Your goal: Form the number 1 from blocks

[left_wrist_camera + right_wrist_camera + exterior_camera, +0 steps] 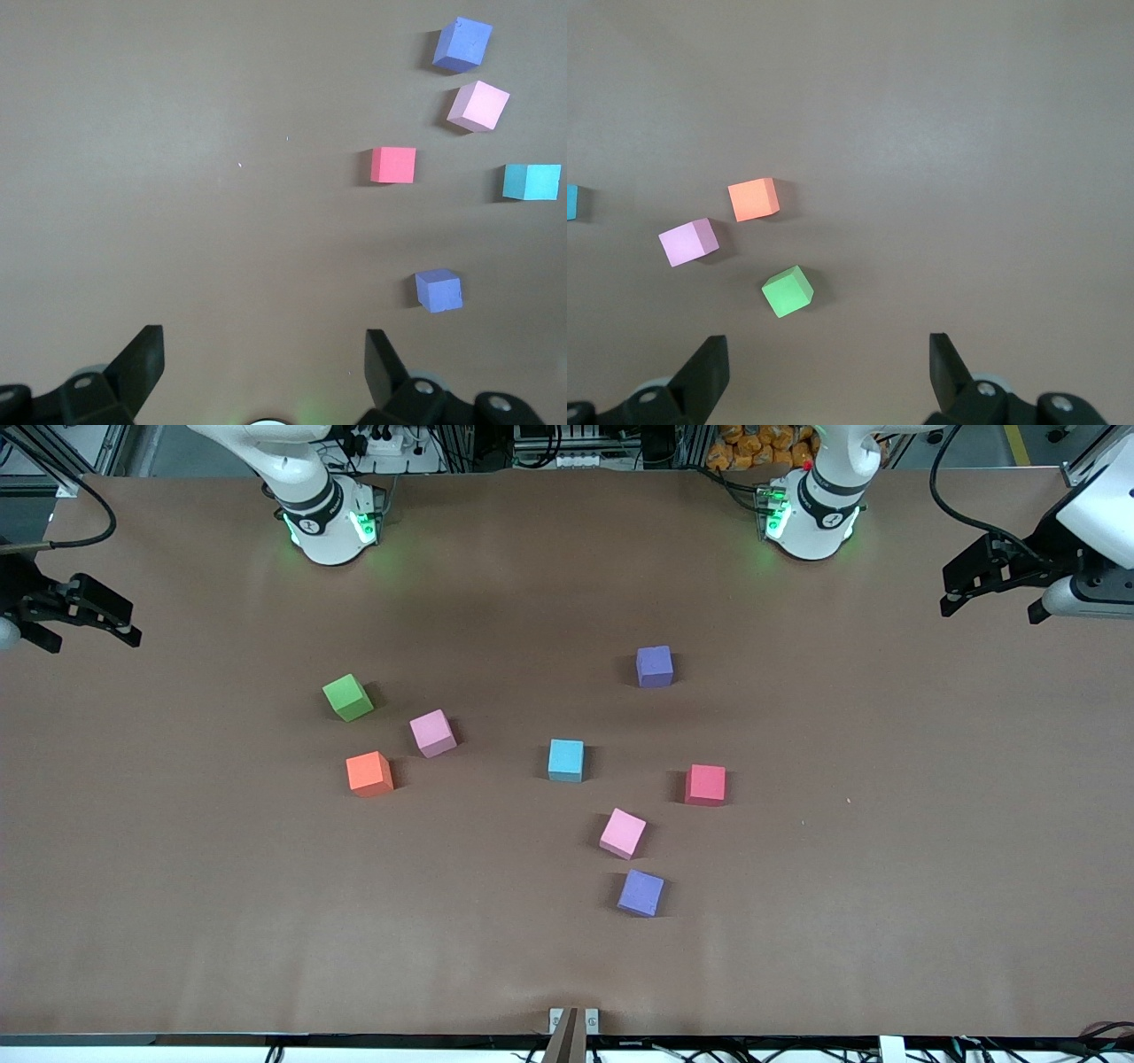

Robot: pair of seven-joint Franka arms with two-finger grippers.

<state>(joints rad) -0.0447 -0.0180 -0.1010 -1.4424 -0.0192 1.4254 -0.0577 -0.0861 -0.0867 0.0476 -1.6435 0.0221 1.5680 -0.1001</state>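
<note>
Front view showed eight blocks scattered mid-table, none lined up. Left gripper and right gripper waited at the table's ends, claws spread, empty. Next, one had to reach a block.

Blocks: two purple, two pink, red, light blue, orange, green; table brown.

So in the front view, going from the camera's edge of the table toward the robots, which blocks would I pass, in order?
Purple block → pink block → red block → orange block → light blue block → second pink block → green block → second purple block.
</note>
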